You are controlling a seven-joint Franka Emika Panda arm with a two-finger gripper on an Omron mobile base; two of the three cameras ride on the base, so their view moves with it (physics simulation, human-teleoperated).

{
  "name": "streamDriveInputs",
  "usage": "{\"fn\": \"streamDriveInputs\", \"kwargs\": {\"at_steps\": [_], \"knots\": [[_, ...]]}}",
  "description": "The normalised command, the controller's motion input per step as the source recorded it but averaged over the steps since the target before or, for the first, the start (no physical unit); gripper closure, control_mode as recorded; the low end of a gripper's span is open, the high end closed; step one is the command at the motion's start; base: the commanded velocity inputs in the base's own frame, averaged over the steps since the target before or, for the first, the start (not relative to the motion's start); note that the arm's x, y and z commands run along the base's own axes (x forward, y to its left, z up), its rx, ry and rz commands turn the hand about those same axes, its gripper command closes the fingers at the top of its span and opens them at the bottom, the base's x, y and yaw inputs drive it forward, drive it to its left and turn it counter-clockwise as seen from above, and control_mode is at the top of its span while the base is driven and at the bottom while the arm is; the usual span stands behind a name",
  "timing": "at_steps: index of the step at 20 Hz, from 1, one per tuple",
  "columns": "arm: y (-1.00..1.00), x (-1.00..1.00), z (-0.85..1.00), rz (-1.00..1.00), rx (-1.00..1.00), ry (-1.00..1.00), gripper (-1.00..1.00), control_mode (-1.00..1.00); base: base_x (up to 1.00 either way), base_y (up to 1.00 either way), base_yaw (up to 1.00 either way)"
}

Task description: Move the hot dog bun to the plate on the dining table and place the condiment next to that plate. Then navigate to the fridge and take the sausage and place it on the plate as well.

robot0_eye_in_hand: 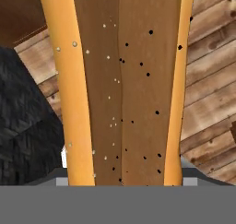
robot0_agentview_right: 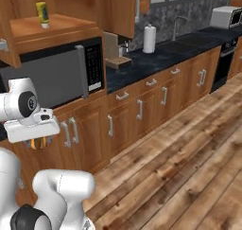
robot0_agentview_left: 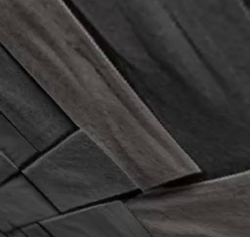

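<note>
The gripper [robot0_agentview_right: 38, 143] grips the hot dog bun [robot0_eye_in_hand: 122, 89], carried above the wood floor [robot0_agentview_right: 179, 163] beside the cabinets [robot0_agentview_right: 142, 108]. It should keep the bun level and firmly held until the plate appears.

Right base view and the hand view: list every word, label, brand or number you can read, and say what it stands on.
No text can be read.
Microwave: its control panel shows marks too small to read.
Yellow condiment bottle: its label is too blurred to read.
Hot dog bun: specks, no lettering.
</note>
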Motion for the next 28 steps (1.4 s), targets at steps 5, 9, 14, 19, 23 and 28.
{"fn": "streamDriveInputs", "kwargs": {"at_steps": [5,9,14,19,23,28], "knots": [[0.0,0.0,0.0,0.0,0.0,0.0,1.0,1.0,0.04,-0.28,-0.45],[0.0,0.0,0.0,0.0,0.0,0.0,1.0,1.0,0.15,-0.53,-0.37],[0.0,0.0,0.0,0.0,0.0,0.0,1.0,1.0,0.78,-0.65,-0.33],[0.0,0.0,0.0,0.0,0.0,0.0,1.0,1.0,0.54,-0.62,-0.33],[0.0,0.0,0.0,0.0,0.0,0.0,1.0,1.0,-0.05,-0.64,-0.53],[0.0,0.0,0.0,0.0,0.0,0.0,1.0,1.0,0.0,-0.67,-0.53]]}}
